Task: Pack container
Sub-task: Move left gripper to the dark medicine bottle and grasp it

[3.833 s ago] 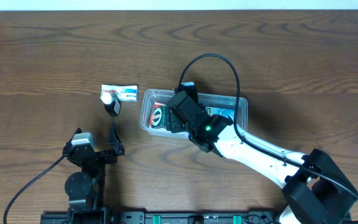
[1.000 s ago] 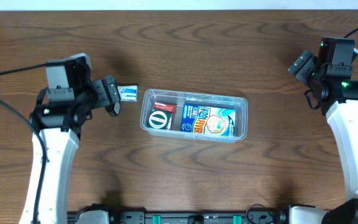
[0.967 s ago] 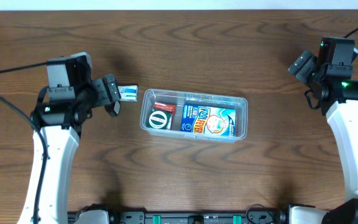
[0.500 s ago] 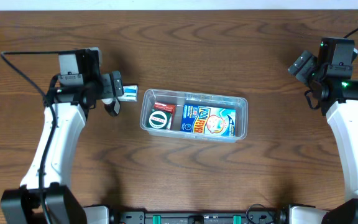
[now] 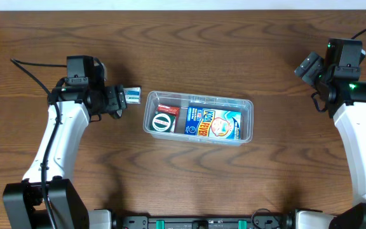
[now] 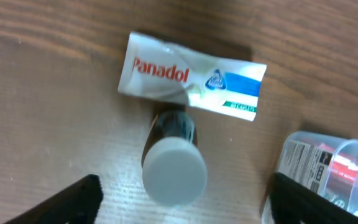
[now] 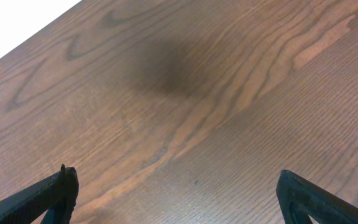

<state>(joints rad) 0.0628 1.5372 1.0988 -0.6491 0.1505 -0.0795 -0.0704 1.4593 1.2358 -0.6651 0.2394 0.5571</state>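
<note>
The container (image 5: 199, 97) lies near the middle of the table (image 7: 229, 93), its long sides running left to right. Through its clear walls show a blue printed box (image 5: 213, 122) in the right half, a round black-and-white thing (image 5: 162, 122) at the left end, and a red packet (image 5: 168, 109) just behind that; the print on the last two is too small to read from overhead.

Just left of the container, the left gripper (image 6: 184, 186) hangs with its fingers spread wide, gripping nothing. In the overhead view it covers what lies beneath it, and only the right end of a white sachet marked Panadol (image 6: 191, 84) shows. The left wrist view shows the whole sachet, with a small dark bottle with a white cap (image 6: 173, 165) touching its near edge. The cap faces the camera, so whether the bottle stands or leans is hard to tell. Only the fingertips show, at the bottom corners, and only one corner of the container, cut off by the frame.

Well to the right of the container, the right gripper (image 7: 178, 183) is spread wide over bare wood, holding nothing
</note>
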